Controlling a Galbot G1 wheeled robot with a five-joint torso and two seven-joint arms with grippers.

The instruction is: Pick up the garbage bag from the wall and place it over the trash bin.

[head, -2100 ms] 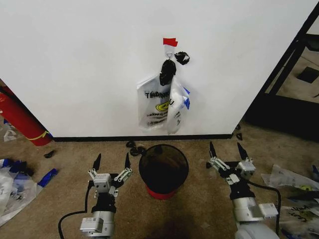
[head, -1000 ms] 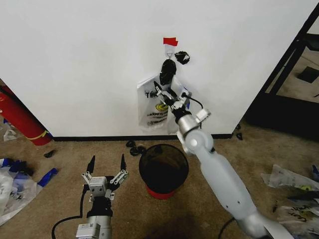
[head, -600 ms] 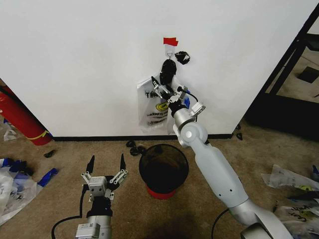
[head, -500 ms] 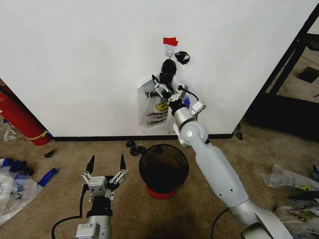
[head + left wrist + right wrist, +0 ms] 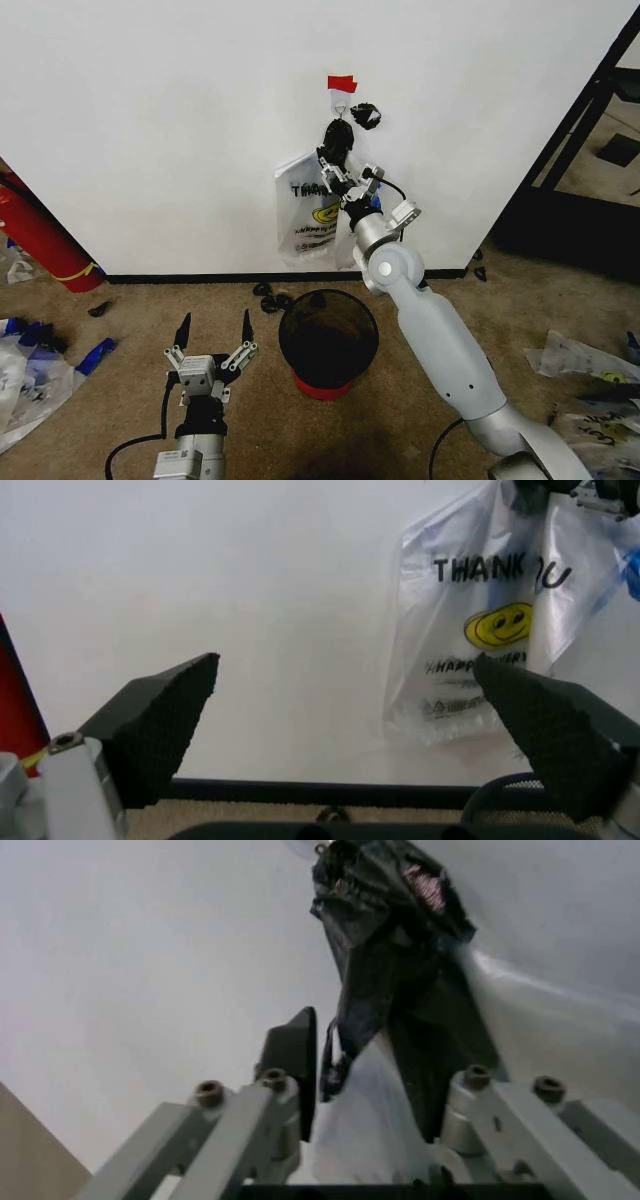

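Observation:
The garbage bag (image 5: 308, 212), whitish with "THANK YOU" print and a yellow smiley, hangs on the white wall (image 5: 150, 120) from a hook (image 5: 341, 98) under a red tape strip (image 5: 341, 83). Its top is a dark bunched neck (image 5: 390, 952). My right gripper (image 5: 340, 170) is raised to that neck, closing, with a finger (image 5: 298, 1065) on either side of the dark plastic. The trash bin (image 5: 328, 340) stands on the floor below the bag. Left of the bin, well above the carpet, my left gripper (image 5: 213, 335) is open and faces the bag (image 5: 480, 630).
A small black knotted clump (image 5: 366, 116) sticks to the wall beside the hook. A long red cylinder (image 5: 35, 240) leans at the far left. Loose plastic bags lie on the carpet at left (image 5: 25, 380) and right (image 5: 590, 360). A black frame (image 5: 590, 110) stands at the right.
My right arm reached forward and a little up from mid-air beside the bin to the hanging bag, then edged up until its fingers flank the dark neck. The left gripper drew back a little.

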